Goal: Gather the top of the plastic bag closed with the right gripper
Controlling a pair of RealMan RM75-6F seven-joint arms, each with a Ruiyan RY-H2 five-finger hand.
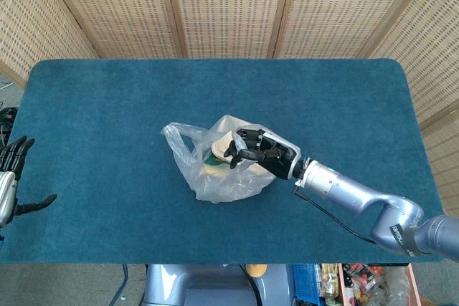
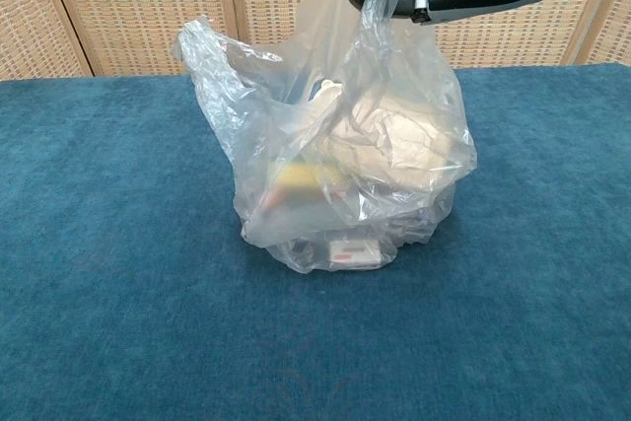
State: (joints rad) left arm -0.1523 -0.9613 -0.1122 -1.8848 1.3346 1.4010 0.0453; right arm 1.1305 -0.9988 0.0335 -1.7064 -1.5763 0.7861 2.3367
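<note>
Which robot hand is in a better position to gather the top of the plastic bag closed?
The right robot hand. It is already at the top of the plastic bag, holding its film, while the left robot hand rests open at the table's far left edge.

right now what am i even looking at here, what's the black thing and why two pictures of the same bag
It is a two-armed robot working at a table covered in blue cloth. The head view looks down from above; the chest view looks across the table from low in front. The black thing is the robot's right hand, on a silver arm. It holds up the top edge of a clear plastic bag that stands on the cloth with food-like packages inside; what they are is hard to tell. One loose flap of the bag sticks out to the side, so the top is not gathered yet. The left hand waits open at the table's edge, holding nothing.
</note>
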